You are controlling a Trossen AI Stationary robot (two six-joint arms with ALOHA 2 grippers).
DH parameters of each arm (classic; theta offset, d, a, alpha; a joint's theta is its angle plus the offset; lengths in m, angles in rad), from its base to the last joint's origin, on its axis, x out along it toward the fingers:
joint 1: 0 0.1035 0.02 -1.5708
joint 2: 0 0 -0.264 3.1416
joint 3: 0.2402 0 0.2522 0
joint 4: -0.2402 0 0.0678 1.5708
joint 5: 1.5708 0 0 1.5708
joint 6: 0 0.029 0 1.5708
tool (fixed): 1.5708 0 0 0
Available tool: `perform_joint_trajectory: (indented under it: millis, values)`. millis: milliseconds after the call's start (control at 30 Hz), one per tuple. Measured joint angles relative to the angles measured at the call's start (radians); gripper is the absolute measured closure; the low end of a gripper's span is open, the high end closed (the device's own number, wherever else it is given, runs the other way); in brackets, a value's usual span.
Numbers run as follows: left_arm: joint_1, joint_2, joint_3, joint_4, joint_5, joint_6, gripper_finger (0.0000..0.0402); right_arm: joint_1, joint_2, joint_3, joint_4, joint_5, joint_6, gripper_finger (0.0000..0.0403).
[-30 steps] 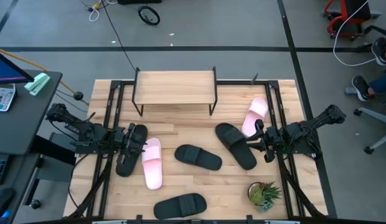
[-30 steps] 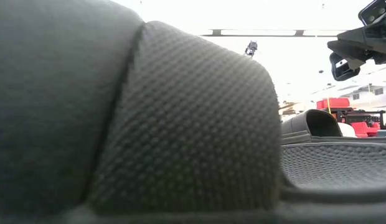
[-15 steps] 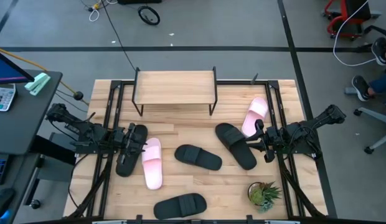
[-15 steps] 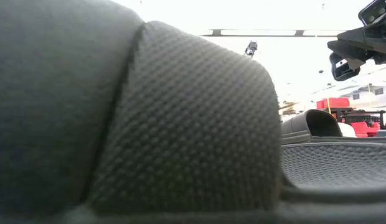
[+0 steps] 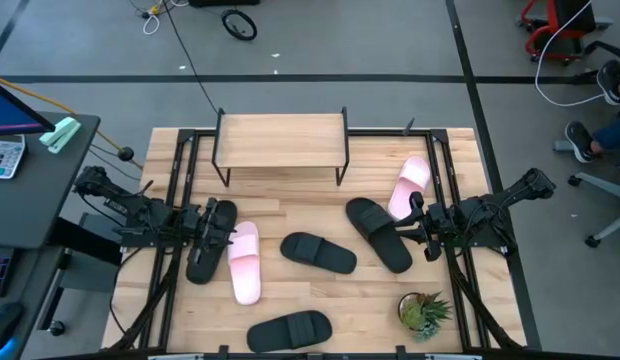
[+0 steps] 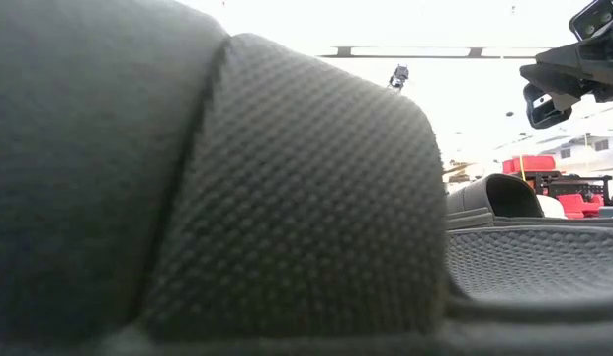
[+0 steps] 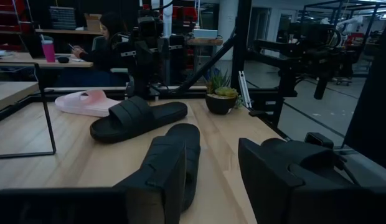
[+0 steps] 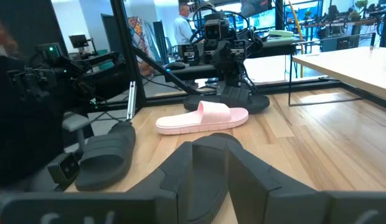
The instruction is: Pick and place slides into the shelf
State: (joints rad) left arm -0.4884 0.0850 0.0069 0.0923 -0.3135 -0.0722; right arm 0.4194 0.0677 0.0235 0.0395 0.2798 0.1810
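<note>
Six slides lie flat on the table in the high view. One black slide (image 5: 205, 250) is at the left, with a pink slide (image 5: 245, 262) beside it. Another black slide (image 5: 318, 253) lies mid-table and another (image 5: 378, 233) at the right, next to a second pink slide (image 5: 410, 185). The last black slide (image 5: 290, 330) is at the near edge. The shelf (image 5: 280, 140) stands at the far side, its top bare. My left gripper (image 5: 222, 232) (image 7: 211, 180) is open over the left black slide; it does not touch it. My right gripper (image 5: 415, 222) (image 8: 210, 180) is open beside the right black slide.
A small potted plant (image 5: 423, 312) stands at the near right corner. Black frame rails (image 5: 180, 180) run along both table sides. The near black slide (image 6: 237, 198) fills most of the low view. A person (image 7: 109, 43) sits beyond the table's right side.
</note>
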Motion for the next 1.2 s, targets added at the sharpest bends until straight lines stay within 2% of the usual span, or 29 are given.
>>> perform_joint_trajectory:
  millis: [300,700,967,1200]
  values:
    - [0.000,0.000,0.000,0.000,0.000,0.000,0.0262,0.000,0.000,0.000,0.000,0.000,0.000,0.0304]
    - [0.000,0.000,0.000,0.000,0.000,0.000,0.0248,0.000,0.000,0.000,0.000,0.000,0.000,0.0304]
    - [0.001,0.000,0.000,0.012,-0.004,-0.001,0.0259,0.000,0.000,0.000,0.000,0.000,-0.070,0.0304]
    - [0.003,0.000,0.000,0.034,-0.011,-0.075,0.0264,0.000,0.000,0.000,0.043,0.001,-0.068,0.0304]
